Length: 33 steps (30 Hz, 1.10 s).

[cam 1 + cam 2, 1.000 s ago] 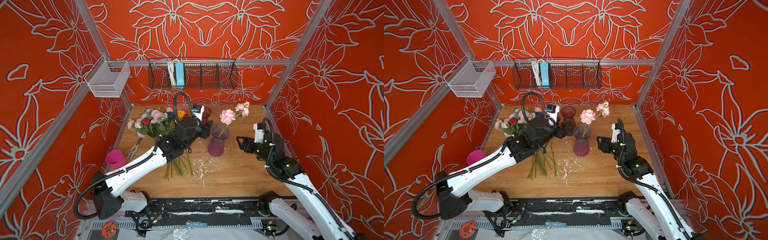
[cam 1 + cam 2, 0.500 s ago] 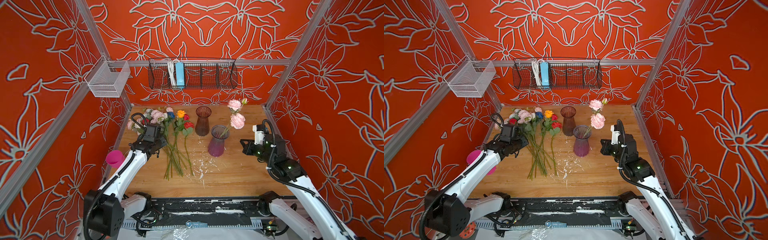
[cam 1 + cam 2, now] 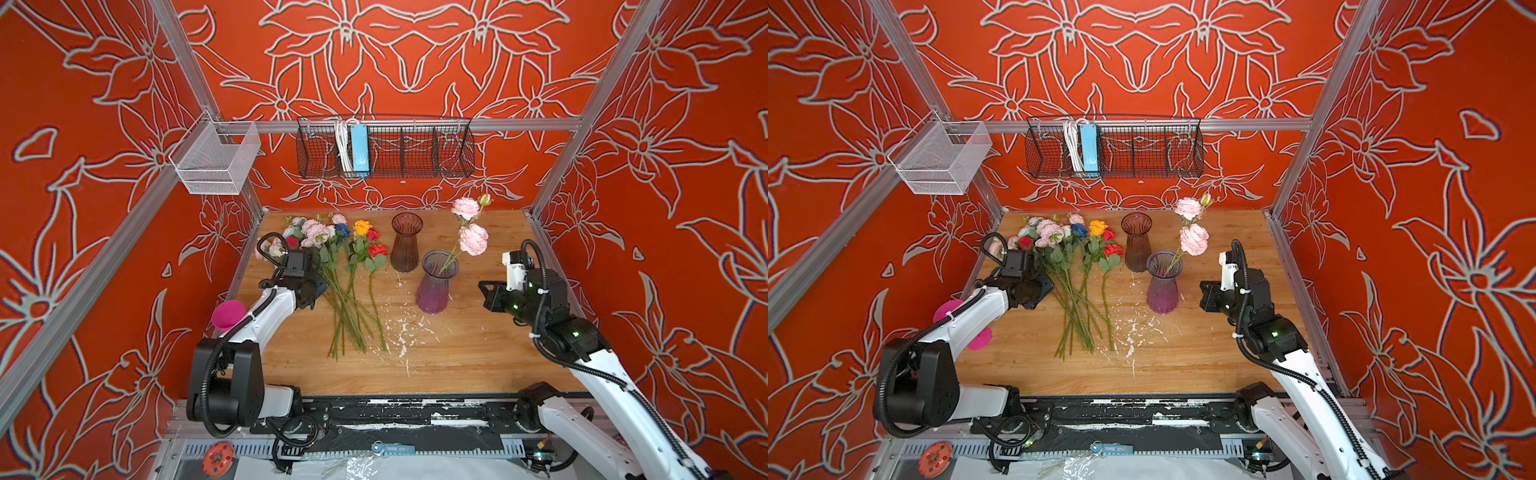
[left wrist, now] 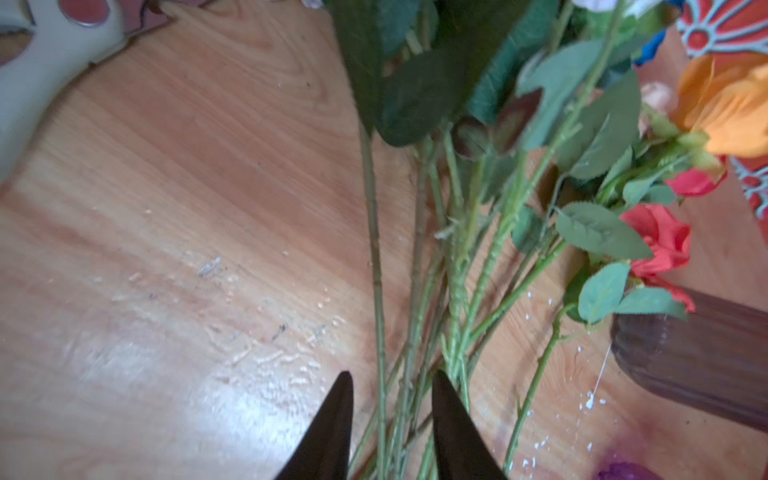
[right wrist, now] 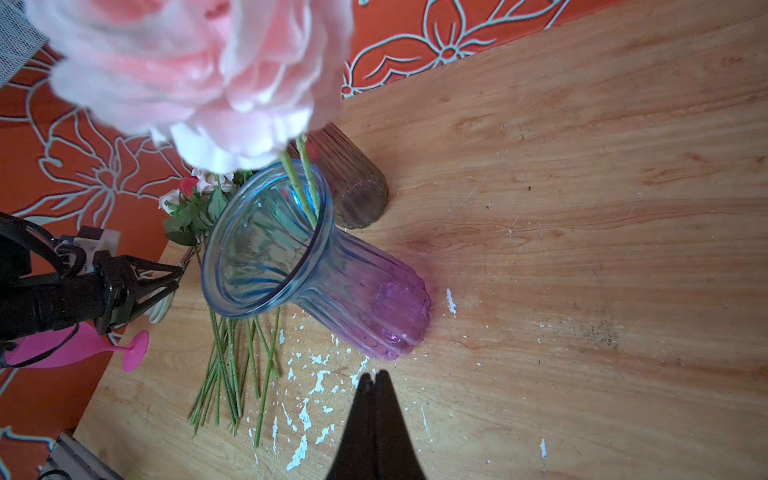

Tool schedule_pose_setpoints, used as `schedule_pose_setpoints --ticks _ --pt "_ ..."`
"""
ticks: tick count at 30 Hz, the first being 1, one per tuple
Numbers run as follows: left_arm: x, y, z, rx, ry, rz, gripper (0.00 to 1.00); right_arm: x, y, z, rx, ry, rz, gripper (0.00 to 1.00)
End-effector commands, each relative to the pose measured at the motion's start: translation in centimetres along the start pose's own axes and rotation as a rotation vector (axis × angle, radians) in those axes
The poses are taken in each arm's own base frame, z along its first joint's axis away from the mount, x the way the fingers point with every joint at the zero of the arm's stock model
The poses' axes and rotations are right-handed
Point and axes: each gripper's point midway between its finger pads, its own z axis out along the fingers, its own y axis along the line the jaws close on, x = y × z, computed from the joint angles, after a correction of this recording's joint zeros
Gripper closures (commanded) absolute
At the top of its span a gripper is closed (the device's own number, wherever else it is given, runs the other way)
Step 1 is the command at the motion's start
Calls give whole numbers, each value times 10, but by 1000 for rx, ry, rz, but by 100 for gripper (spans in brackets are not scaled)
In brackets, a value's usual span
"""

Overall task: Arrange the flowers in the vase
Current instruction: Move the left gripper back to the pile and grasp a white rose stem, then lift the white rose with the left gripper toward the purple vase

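Left wrist view: the left fingers (image 4: 338, 409) stand partway apart with several green stems of the flowers (image 4: 453, 257) running between the tips. Whether they pinch any, I cannot tell. I'd say they straddle the bare lower stems to lift one clear of the leaves. In both top views the bunch lies flat toward the desk's (image 3: 457, 353) 10 o'clock, blooms pointing to 12. The right fingers (image 5: 375, 380) are pressed together, empty, parked at 3 o'clock of the purple vase (image 3: 432, 291), where two pink blooms (image 3: 473, 239) lean toward 1. A brown vase (image 3: 405, 245) stands at its 11.
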Motion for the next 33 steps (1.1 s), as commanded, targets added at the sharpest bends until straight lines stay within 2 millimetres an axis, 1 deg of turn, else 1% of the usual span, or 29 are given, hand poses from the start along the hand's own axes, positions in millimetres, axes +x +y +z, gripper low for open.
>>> schedule_pose_setpoints --ticks 1,7,9,12,16,19,22,28,30,33 --pt "-13 -20 2 95 -30 -19 67 7 -1 2 -10 24 0 100" --pt "-15 -13 22 82 -19 -33 66 7 -2 3 -6 24 -13 100" --pt "-13 -11 28 73 -9 -35 66 7 -1 2 -11 28 -16 100" --pt "-13 -6 29 58 -18 -37 66 8 -2 2 -4 33 -21 100" --pt "-12 0 26 50 -40 -34 67 9 -5 4 5 31 -22 100" --pt "-9 9 29 40 -35 -43 75 9 -4 8 2 41 -22 100" --pt "-5 13 34 66 -26 -54 75 9 -3 10 -3 52 -23 100" --pt "-7 10 46 83 -3 -40 71 9 -4 12 3 57 -21 100" --pt "-9 6 50 103 3 -35 71 8 -3 11 4 56 -23 100" --pt "-8 6 56 93 18 -29 72 8 -4 11 7 56 -24 100"
